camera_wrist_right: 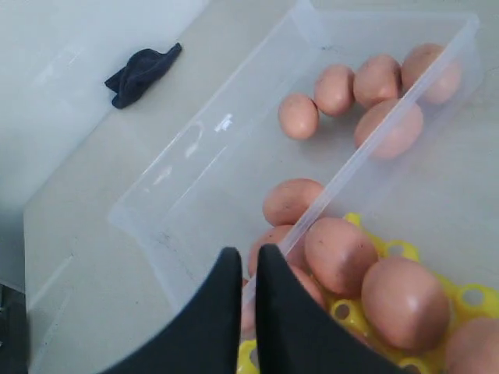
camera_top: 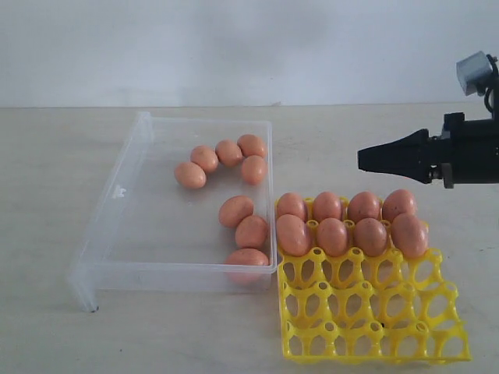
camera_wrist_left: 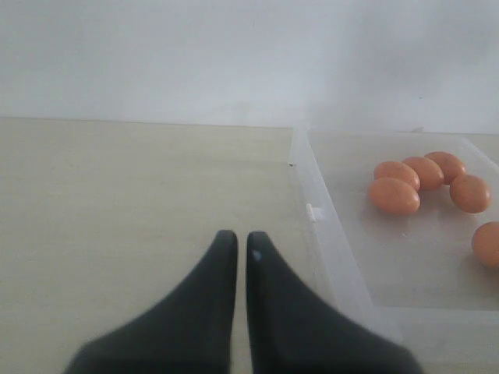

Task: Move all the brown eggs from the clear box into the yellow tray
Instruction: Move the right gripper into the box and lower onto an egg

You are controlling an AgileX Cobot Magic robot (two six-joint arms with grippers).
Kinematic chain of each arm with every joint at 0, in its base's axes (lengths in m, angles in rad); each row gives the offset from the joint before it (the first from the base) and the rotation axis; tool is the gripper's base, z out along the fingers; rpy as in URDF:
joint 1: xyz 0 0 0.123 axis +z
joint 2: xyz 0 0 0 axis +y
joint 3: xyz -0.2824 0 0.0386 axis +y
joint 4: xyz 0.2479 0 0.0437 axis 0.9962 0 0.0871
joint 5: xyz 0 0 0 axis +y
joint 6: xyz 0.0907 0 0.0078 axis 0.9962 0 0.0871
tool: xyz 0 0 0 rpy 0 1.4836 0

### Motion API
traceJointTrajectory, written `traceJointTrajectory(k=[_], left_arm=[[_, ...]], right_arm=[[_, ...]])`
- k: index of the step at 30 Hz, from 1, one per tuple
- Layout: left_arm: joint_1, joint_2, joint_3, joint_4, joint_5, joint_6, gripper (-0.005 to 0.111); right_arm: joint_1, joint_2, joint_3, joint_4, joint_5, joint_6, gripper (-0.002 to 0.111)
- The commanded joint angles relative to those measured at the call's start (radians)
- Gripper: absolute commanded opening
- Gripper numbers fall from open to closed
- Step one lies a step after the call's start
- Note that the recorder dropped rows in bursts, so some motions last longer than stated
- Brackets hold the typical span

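The clear box (camera_top: 129, 167) lies left of centre with several brown eggs (camera_top: 236, 210) in its right half; some show as eggs (camera_wrist_left: 394, 195) in the left wrist view and eggs (camera_wrist_right: 299, 115) in the right wrist view. The yellow tray (camera_top: 374, 323) touches the box's right wall; its two far rows hold several brown eggs (camera_top: 332, 236), and its nearer cups are bare. My right gripper (camera_top: 362, 160) hovers shut and empty above the tray's far right side. Seen from the right wrist, the right gripper (camera_wrist_right: 248, 255) is over the box wall (camera_wrist_right: 374, 144). My left gripper (camera_wrist_left: 235, 240) is shut, empty, over bare table beside the box (camera_wrist_left: 327, 234).
A dark cloth (camera_wrist_right: 143, 72) lies on the table beyond the box's far side. A pale wall rises behind the table. The table edge runs well behind the box and tray.
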Motion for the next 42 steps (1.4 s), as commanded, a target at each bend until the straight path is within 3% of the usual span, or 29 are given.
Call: traceJointTrajectory(k=[1,7,14,16,19,23,25,29,32,37,40,42], left_arm=[[0.003,-0.002,0.003,-0.003,-0.008,0.002,0.004],[0.003,-0.002,0.003,-0.003,-0.008,0.002,0.004],[0.003,-0.002,0.003,-0.003,-0.008,0.002,0.004],[0.003,-0.002,0.003,-0.003,-0.008,0.002,0.004],[0.003,-0.002,0.003,-0.003,-0.008,0.002,0.004],[0.003,-0.002,0.003,-0.003,-0.008,0.002,0.004],[0.003,-0.002,0.003,-0.003,-0.008,0.002,0.004],[0.003,-0.002,0.003,-0.003,-0.008,0.002,0.004],[0.003,-0.002,0.003,-0.003,-0.008,0.002,0.004],[0.003,-0.002,0.003,-0.003,-0.008,0.002,0.004],[0.003,-0.002,0.003,-0.003,-0.008,0.002,0.004],[0.003,-0.002,0.003,-0.003,-0.008,0.002,0.004]], right_arm=[[0.061,-0.019,-0.028,0.000,-0.018,0.024,0.000],[0.283,-0.100,-0.125,-0.035,0.027,0.001,0.000],[0.668,-0.162,-0.242,-0.132,0.807,0.125,0.000],[0.753,-0.142,-0.261,-0.132,0.950,0.150,0.000],[0.820,-0.102,-0.284,-0.132,1.045,0.205,0.000],[0.828,-0.041,-0.307,-0.132,1.039,0.188,0.000],[0.843,-0.030,-0.309,-0.132,1.141,0.071,0.000],[0.954,-0.034,-0.329,-0.047,1.632,-0.309,0.000],[1.007,-0.016,-0.431,0.405,1.861,-0.886,0.000],[0.943,0.083,-0.727,1.406,2.109,-1.743,0.000],[0.901,0.173,-0.903,1.694,2.349,-2.079,0.000],[0.894,0.229,-0.992,1.734,2.425,-2.278,0.000]])
